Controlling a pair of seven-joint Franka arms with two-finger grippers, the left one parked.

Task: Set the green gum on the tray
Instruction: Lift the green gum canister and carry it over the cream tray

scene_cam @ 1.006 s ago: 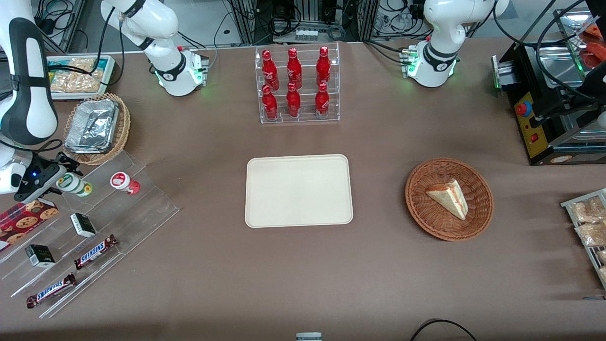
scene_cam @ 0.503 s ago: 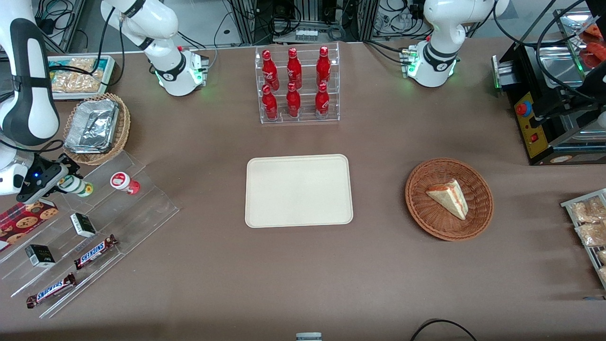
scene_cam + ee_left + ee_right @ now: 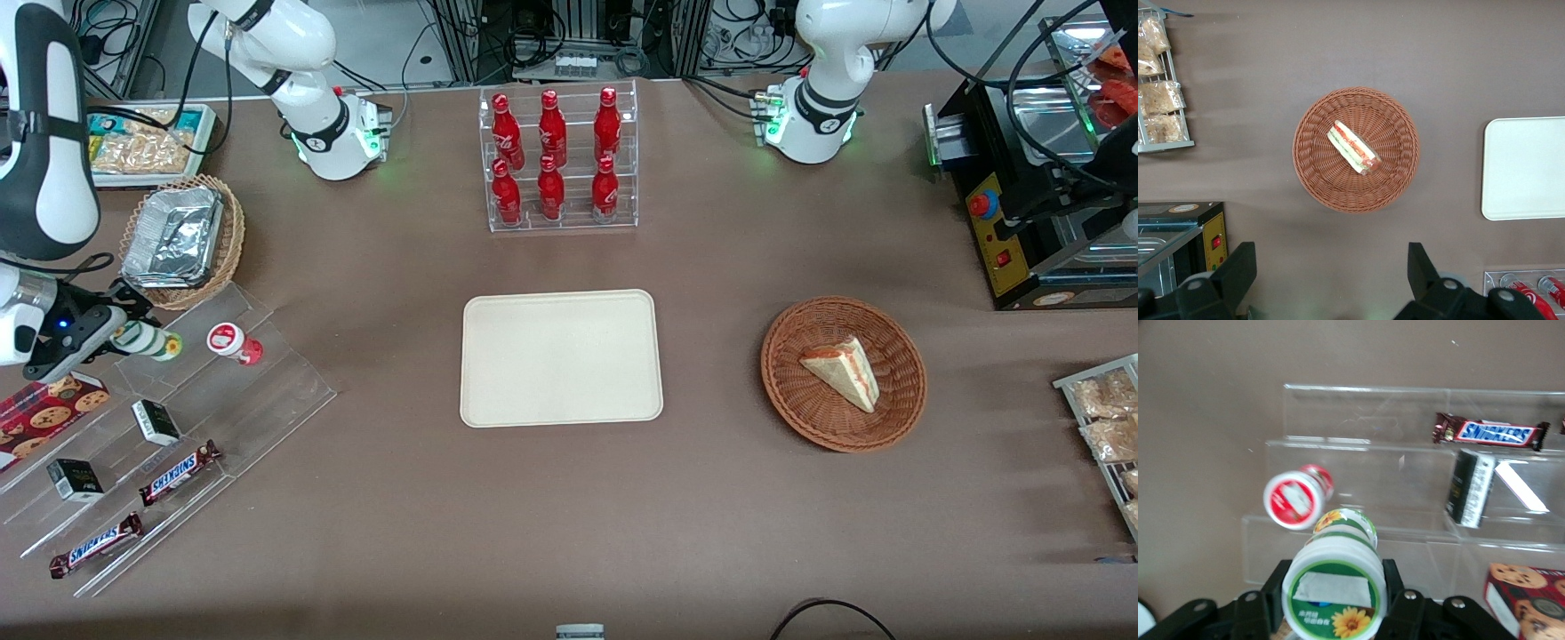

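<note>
Right gripper (image 3: 114, 333) sits over the top step of the clear acrylic riser (image 3: 191, 418) at the working arm's end of the table, clamped around the green gum (image 3: 147, 341) just under its lid. Canister looks lifted clear of the step and tilted, though the front view is too oblique to be sure. Grip at the lid end likely keeps the fingers clear of the red-lidded canister (image 3: 233, 342) standing just beside it. Tray (image 3: 561, 357) lies mid-table, well apart and bare, so the carry remains to be done. Right wrist view adds what the front cannot: the green lid (image 3: 1333, 589) face-on with its sunflower label, and a black finger (image 3: 1395, 590) pressed against each side.
</note>
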